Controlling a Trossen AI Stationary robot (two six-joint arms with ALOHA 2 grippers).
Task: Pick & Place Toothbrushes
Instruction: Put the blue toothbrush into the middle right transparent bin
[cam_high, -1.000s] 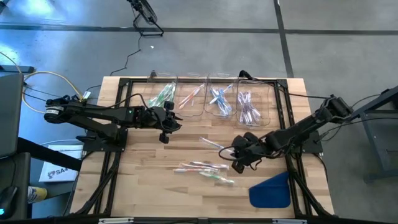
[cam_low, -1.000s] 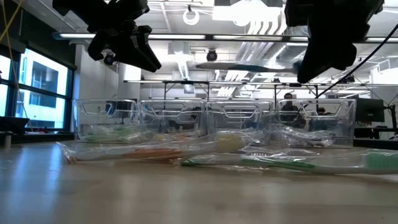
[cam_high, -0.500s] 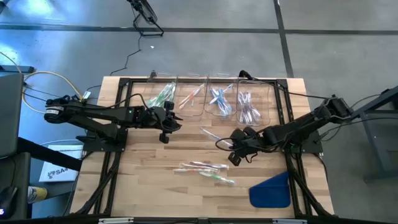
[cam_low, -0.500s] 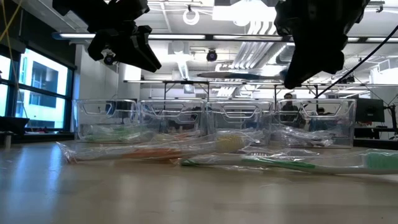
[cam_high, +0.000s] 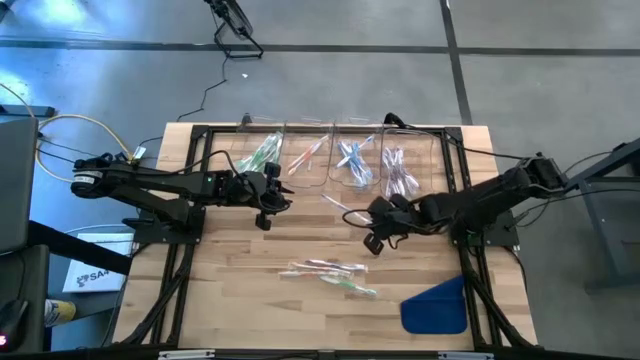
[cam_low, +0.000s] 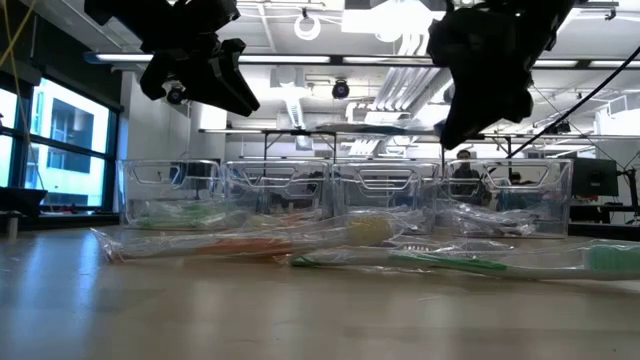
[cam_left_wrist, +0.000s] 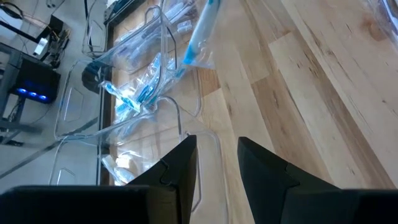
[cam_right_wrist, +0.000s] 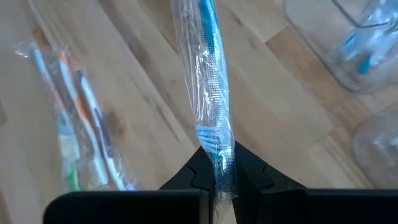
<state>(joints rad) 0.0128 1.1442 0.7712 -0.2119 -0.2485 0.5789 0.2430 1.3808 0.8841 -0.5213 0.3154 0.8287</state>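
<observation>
My right gripper (cam_high: 368, 224) hangs above the table's middle, shut on a blue toothbrush (cam_high: 343, 210) in a clear wrapper. The toothbrush reaches from the fingers toward the far left, short of the bins. A row of clear bins (cam_high: 332, 128) at the far edge holds sorted toothbrushes: green, pink-orange, blue (cam_high: 353, 160) and purple. Several loose wrapped toothbrushes (cam_high: 322, 268) lie flat on the wood nearer the front. My left gripper (cam_high: 280, 200) hovers left of centre, open, with nothing between its fingers (cam_left_wrist: 186, 168). My right gripper pinches the wrapped toothbrush between its two fingers at the bristle end (cam_right_wrist: 214, 152). The fingers slant down from the table's right side and point steeply down across the brush. The handle (cam_right_wrist: 205, 37) sticks out ahead of them. The brush (cam_low: 375, 127) hangs about level, clear of the table.
A blue flat cloth-like piece (cam_high: 436, 305) lies at the front right corner. The black frame rails (cam_high: 190, 250) run along both sides of the table. Bare wood shows between the loose toothbrushes and the bins.
My right gripper has carried the blue toothbrush toward the table's far edge and slightly left, closer to the bins. It has stayed shut on the brush, which has stayed clear of the table.
</observation>
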